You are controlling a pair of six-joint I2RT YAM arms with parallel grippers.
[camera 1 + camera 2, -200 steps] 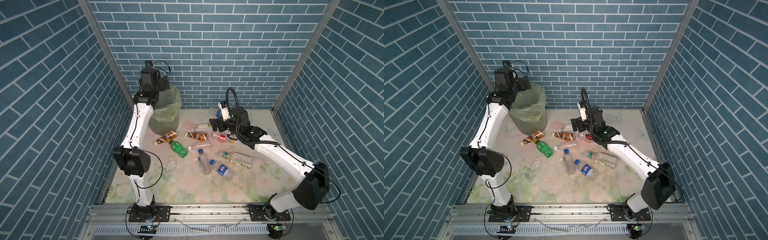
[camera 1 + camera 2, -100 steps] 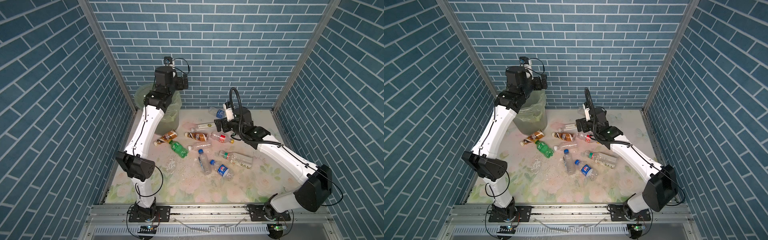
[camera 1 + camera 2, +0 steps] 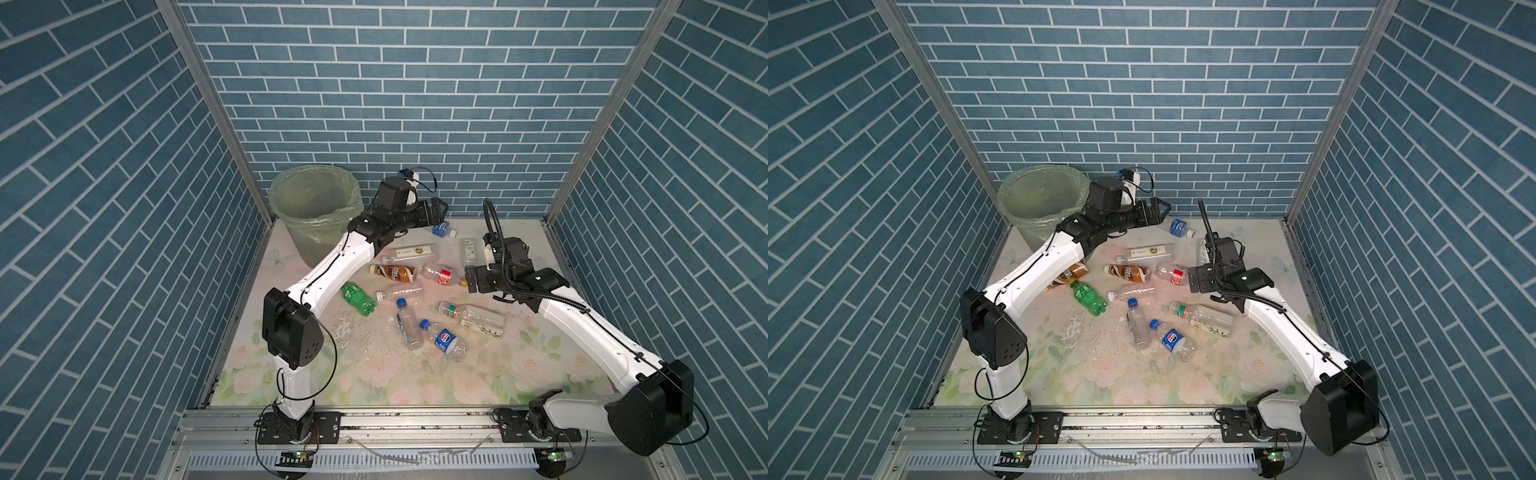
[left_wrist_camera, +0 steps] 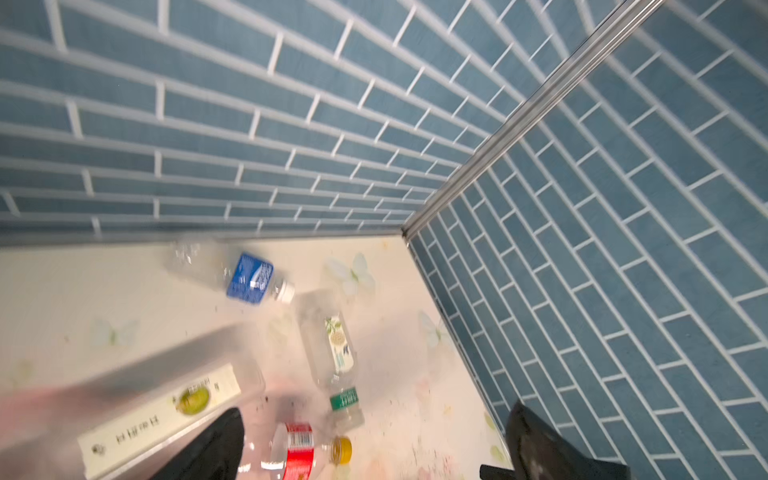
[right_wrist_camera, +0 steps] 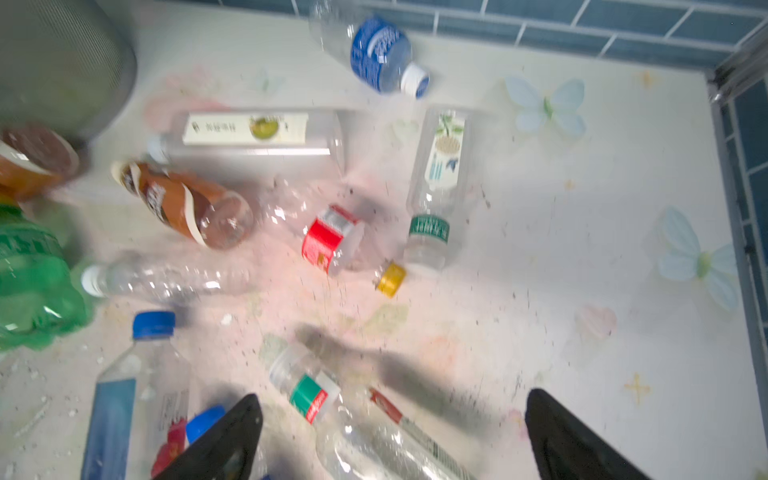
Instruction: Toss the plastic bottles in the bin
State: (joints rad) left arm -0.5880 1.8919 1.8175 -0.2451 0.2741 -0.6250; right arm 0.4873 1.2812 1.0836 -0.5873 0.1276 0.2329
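The bin [image 3: 314,196], lined with a pale green bag, stands at the back left in both top views. Several plastic bottles lie on the floor: a green one [image 3: 358,297], a brown one [image 3: 395,272], a red-labelled one [image 3: 444,276], a blue-labelled one [image 3: 442,229] and a long clear one [image 3: 473,319]. My left gripper [image 3: 437,210] hangs open and empty right of the bin, above the blue-labelled bottle [image 4: 249,277]. My right gripper [image 3: 473,281] is open and empty, above the long clear bottle [image 5: 316,395].
Blue brick walls close the floor on three sides, with metal corner posts [image 3: 582,166]. A second brown bottle [image 3: 1071,274] lies partly under the left arm. Blue-capped bottles [image 3: 407,326] lie toward the front. The flowered floor [image 3: 415,386] runs to the front rail.
My left arm has swung right from over the bin and come down toward the back floor. My right gripper has moved forward, from the back bottles to over the long clear one.
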